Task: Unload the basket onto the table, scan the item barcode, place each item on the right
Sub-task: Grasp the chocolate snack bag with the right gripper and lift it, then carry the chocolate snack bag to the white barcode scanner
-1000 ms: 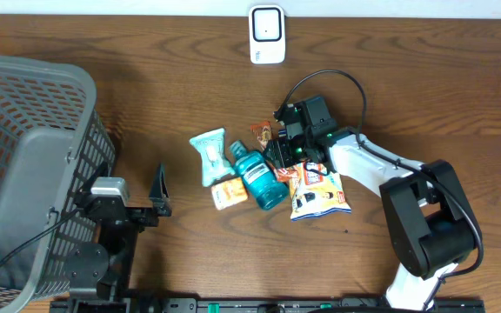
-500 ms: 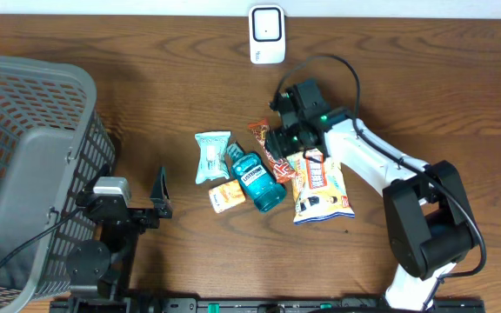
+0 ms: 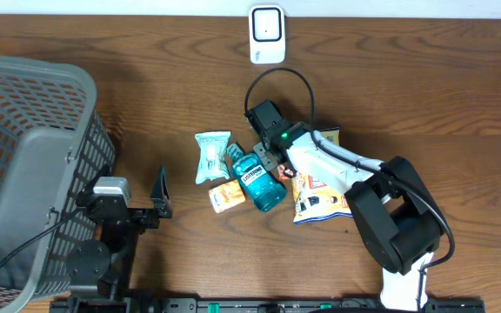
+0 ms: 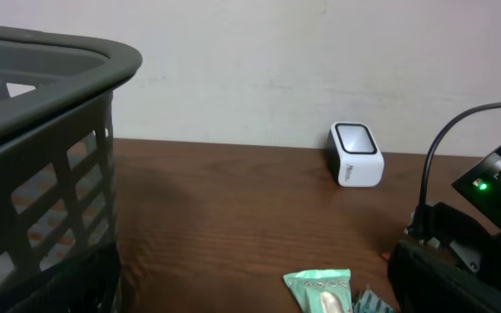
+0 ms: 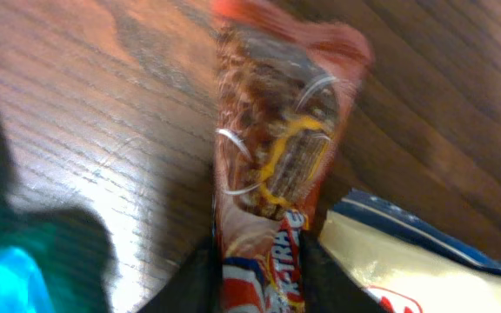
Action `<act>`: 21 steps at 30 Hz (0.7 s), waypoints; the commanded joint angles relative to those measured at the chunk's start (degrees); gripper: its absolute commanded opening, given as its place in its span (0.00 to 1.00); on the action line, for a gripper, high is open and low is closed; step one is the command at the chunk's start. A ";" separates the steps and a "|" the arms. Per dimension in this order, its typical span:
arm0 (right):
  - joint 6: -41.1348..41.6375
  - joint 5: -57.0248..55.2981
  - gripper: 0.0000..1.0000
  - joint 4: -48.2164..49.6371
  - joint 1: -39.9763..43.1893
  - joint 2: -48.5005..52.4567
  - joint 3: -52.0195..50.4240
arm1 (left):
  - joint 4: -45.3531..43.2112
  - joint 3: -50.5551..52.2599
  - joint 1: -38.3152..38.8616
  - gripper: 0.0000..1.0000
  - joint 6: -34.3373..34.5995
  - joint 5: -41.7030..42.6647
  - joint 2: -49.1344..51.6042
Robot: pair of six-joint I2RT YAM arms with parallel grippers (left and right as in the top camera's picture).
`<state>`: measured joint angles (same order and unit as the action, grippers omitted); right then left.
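Observation:
An orange-red snack bar wrapper (image 5: 277,156) lies on the wooden table, lengthwise between my right gripper's (image 5: 261,271) dark fingers, which press on both of its sides. In the overhead view the right gripper (image 3: 276,158) sits over the pile of items and hides most of the bar. The white barcode scanner (image 3: 267,35) stands at the table's back edge, also visible as the scanner (image 4: 356,154) in the left wrist view. My left gripper (image 3: 159,193) rests open near the basket, holding nothing.
Beside the bar lie a blue mouthwash bottle (image 3: 257,180), a mint-green packet (image 3: 209,155), a small orange box (image 3: 228,195) and a yellow-white chips bag (image 3: 320,196). A large grey mesh basket (image 3: 24,165) fills the left side.
My right arm has turned its wrist over the pile and its jaws have narrowed onto the snack bar. The chips bag has shifted slightly. The left arm has not moved.

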<state>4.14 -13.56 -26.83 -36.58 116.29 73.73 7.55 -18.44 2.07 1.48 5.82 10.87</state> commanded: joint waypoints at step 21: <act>-7.67 85.13 0.01 -63.41 23.52 -3.15 22.03 | -0.04 -0.42 -0.11 0.98 0.09 -0.33 -0.09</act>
<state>-2.57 56.12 -86.00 -14.96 113.93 95.18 7.53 -18.44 2.07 1.48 5.82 10.94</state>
